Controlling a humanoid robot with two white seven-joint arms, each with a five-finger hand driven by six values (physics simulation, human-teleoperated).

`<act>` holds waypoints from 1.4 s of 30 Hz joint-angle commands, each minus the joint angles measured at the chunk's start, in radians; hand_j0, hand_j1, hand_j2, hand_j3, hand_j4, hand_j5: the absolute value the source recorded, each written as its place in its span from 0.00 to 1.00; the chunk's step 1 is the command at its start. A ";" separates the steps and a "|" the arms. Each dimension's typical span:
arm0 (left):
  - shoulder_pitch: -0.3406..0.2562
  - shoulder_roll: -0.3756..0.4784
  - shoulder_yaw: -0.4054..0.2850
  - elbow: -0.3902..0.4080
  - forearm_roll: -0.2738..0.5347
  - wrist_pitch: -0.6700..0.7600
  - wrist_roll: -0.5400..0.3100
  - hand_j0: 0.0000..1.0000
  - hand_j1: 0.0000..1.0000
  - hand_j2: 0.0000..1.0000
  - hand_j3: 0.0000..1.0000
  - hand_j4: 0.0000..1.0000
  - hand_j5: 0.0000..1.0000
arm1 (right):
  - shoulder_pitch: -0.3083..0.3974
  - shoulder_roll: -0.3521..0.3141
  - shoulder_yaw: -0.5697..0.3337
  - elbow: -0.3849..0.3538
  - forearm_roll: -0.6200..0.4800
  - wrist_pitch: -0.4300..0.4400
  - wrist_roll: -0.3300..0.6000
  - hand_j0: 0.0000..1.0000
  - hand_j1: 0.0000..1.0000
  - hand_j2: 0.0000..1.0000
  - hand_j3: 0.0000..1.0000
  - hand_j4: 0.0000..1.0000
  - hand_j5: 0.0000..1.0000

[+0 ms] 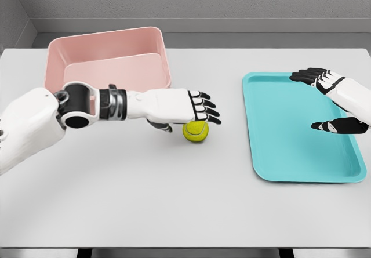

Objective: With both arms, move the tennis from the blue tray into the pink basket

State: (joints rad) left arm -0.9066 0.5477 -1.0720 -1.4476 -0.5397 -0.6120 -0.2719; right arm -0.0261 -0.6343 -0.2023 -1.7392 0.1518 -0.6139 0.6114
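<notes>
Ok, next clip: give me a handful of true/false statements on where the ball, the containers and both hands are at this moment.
1. The tennis ball lies in the blue tray. False: it sits on the table, between the tray and the pink basket.
2. The left hand is right over the ball, fingers extended. True.
3. The pink basket holds the ball. False: nothing shows inside it.
4. The right hand is over the tray's right side, open and holding nothing. True.
5. The basket stands at the table's far left, the tray on the right. True.
</notes>
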 commanded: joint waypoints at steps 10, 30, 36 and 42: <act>-0.031 -0.045 -0.055 0.088 0.043 0.001 0.000 1.00 1.00 1.00 1.00 1.00 1.00 | 0.002 -0.001 0.000 0.000 -0.009 0.003 -0.001 1.00 1.00 1.00 1.00 1.00 1.00; -0.038 -0.095 -0.088 0.161 0.047 0.001 0.000 1.00 1.00 1.00 1.00 1.00 1.00 | 0.003 -0.001 -0.003 0.001 -0.008 0.003 -0.001 1.00 1.00 1.00 1.00 1.00 1.00; -0.029 -0.101 -0.088 0.170 0.044 0.001 0.000 1.00 1.00 1.00 1.00 1.00 1.00 | 0.005 -0.002 -0.003 0.021 -0.008 0.003 -0.001 1.00 1.00 1.00 1.00 1.00 1.00; -0.026 -0.101 -0.091 0.170 0.044 0.001 -0.001 0.94 0.94 0.94 0.94 0.94 0.94 | 0.005 -0.002 -0.003 0.020 -0.009 0.003 -0.001 1.00 1.00 1.00 1.00 1.00 1.00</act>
State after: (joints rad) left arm -0.9327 0.4466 -1.1628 -1.2780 -0.5017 -0.6121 -0.2726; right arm -0.0215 -0.6360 -0.2055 -1.7192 0.1514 -0.6139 0.6114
